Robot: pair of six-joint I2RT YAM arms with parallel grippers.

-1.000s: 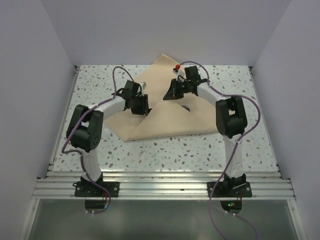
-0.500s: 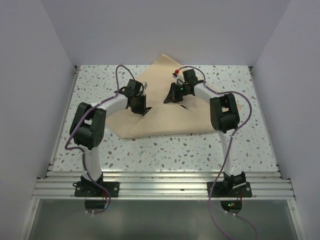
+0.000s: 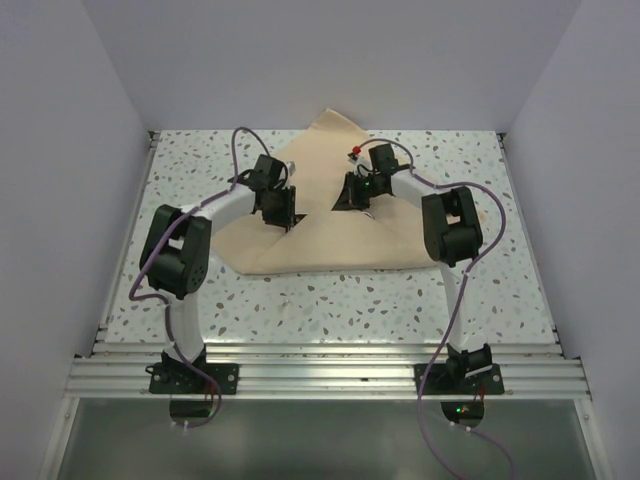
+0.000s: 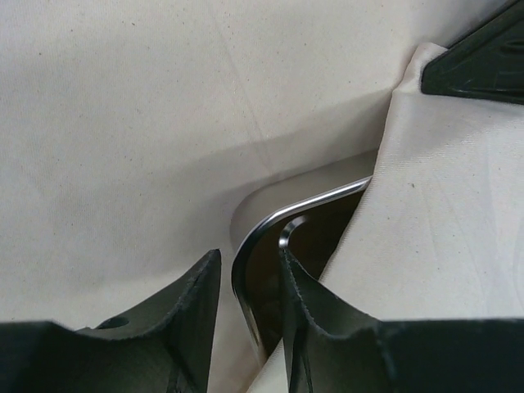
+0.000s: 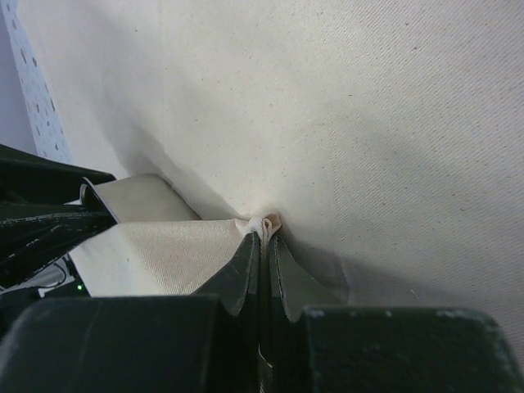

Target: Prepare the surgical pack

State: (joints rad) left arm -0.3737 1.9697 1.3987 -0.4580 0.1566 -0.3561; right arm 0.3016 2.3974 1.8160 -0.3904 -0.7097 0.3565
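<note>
The tan wrap sheet (image 3: 330,240) lies partly folded on the table, with a point toward the back wall. My left gripper (image 3: 283,218) sits low over its middle. In the left wrist view the gripper (image 4: 250,252) is open and straddles the rounded corner rim of the steel tray (image 4: 246,246), one finger outside and one inside. The wrap (image 4: 442,213) covers most of the rest of the tray. My right gripper (image 3: 347,200) is shut on a pinched fold of the wrap (image 5: 267,223), close to the left gripper. Instruments and gauze are hidden.
The speckled table (image 3: 400,290) surrounds the sheet, with white walls on three sides and an aluminium rail (image 3: 320,370) at the front. Purple cables (image 3: 236,150) loop above both arms. The two grippers are only a few centimetres apart.
My right arm has drawn its elbow back, and its gripper has moved lower with the wrap fold still pinched. The left gripper has barely moved.
</note>
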